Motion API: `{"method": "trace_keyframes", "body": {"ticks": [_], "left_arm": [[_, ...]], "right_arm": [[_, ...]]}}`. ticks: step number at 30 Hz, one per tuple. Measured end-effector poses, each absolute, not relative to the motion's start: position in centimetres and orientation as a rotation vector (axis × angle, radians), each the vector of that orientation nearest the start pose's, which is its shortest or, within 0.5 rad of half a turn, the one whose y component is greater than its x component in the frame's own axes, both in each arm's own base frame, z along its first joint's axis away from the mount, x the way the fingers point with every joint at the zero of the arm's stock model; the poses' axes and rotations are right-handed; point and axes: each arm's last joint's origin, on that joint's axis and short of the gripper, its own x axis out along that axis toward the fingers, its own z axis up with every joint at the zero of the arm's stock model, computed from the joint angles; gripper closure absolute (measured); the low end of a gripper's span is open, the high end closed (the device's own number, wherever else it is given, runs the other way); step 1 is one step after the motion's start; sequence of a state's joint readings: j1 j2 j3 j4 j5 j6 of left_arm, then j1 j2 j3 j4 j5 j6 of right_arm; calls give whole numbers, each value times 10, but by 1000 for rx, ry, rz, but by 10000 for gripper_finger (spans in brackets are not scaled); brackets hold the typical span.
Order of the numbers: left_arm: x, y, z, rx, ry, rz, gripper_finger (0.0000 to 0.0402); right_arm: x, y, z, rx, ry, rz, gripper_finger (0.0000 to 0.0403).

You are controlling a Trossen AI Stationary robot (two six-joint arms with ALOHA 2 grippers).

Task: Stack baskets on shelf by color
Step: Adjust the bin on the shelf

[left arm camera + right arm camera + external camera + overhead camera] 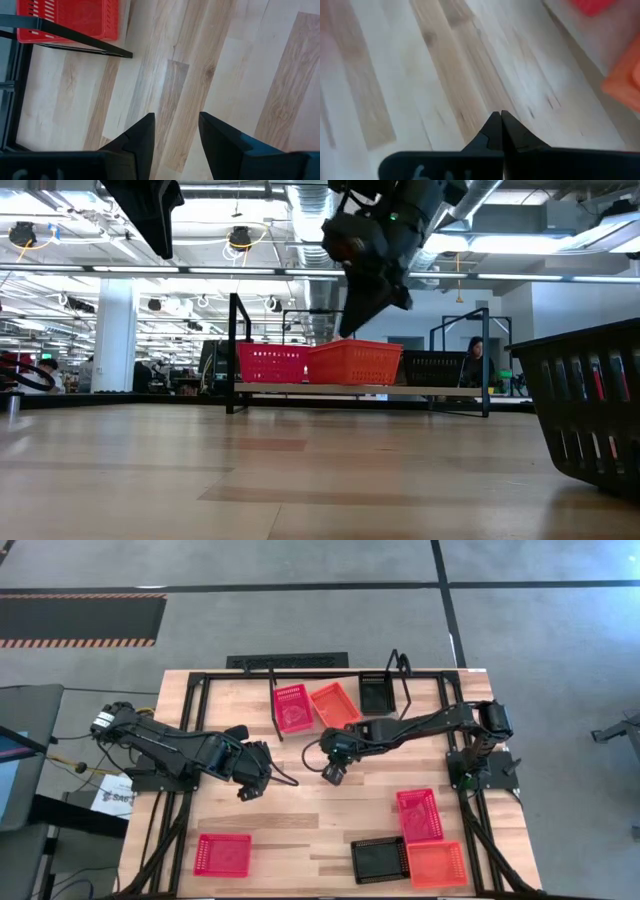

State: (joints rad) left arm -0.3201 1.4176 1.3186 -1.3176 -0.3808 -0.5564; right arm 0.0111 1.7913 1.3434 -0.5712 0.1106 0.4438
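**Three baskets on the shelf, both grippers empty**

We see the shelf running across the table's far edge, holding a pinkish-red basket, a skewed orange basket and a black basket. Our right gripper hangs shut and empty; our left gripper stands apart, holding nothing.

Both arms are dark, nearly black, built of jointed tubular links. The left arm carries a small white label near its base, and thin cables trail from that end. The right arm has a rounded, bulky joint housing near its mount. The left end effector has two flat, black, wedge-shaped fingers with slanted inner edges on a wide black bar. The right end effector has two black fingers tapering to one point, on a similar broad black body with faint pale markings.
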Motion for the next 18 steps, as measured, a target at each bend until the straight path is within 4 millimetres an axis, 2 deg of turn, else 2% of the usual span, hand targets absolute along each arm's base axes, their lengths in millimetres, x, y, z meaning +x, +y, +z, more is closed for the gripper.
{"method": "trace_keyframes", "body": {"ticks": [5,9,18], "left_arm": [[235,-66,306,14,1251,409,261],[235,-67,306,13,1251,409,261],[235,-67,306,9,1249,412,261]], "right_arm": [[368,-3,216,256,1066,-438,402],[370,-10,213,214,1053,-508,402],[372,-23,215,156,1021,-532,402]]}}
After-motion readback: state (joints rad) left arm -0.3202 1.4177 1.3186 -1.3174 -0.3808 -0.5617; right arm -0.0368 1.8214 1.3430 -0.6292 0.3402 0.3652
